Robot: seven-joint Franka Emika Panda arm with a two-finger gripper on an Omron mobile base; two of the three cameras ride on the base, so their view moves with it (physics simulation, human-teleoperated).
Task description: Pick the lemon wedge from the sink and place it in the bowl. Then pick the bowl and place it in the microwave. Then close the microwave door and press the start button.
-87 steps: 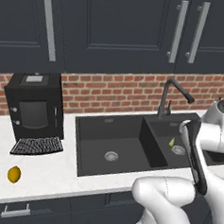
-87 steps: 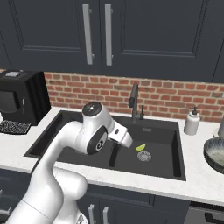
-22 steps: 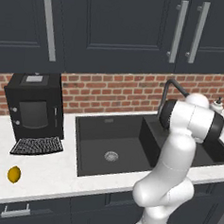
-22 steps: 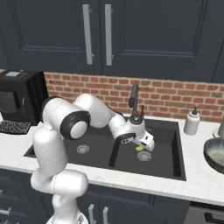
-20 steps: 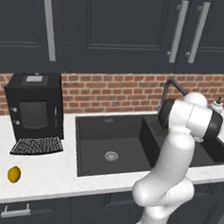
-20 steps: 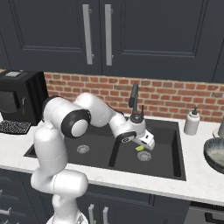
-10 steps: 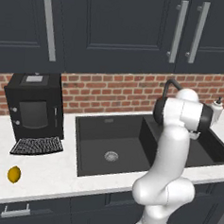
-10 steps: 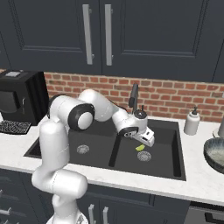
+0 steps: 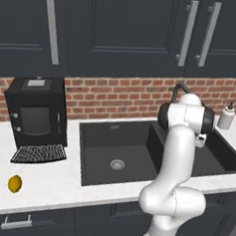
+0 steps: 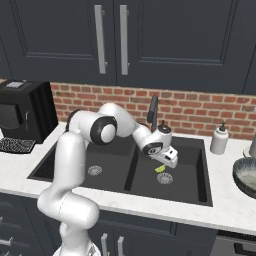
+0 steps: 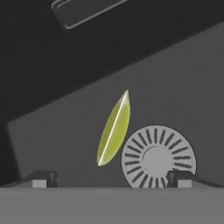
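Looking over the arm from the left base view, the white arm rose from the lower right and bent down into the right basin of the black sink [image 9: 113, 139], hiding the hand; a black coffee machine [image 9: 35, 116] stood on the pale table [image 9: 50, 185] at the left, with a whole lemon [image 9: 15, 183] lying near the front edge and a soap bottle [image 9: 226, 116] to the right of the sink. From the right base view, the gripper [image 10: 165, 161] hung low in the right basin, just above the lemon wedge [image 10: 160, 169], which lay on the basin floor just beside the round silver drain [image 10: 165, 178]; the bowl [image 10: 246, 176] sat on the table at the far right (cut off by the frame edge), well apart from the sink, and the faucet [image 10: 152, 113] stood behind the hand. In the hand view, the jaws stood spread wide, one dark tip at each lower corner, pinching nothing; the yellow-green wedge lay between them and further ahead, its lower end clear of the rim of the drain.
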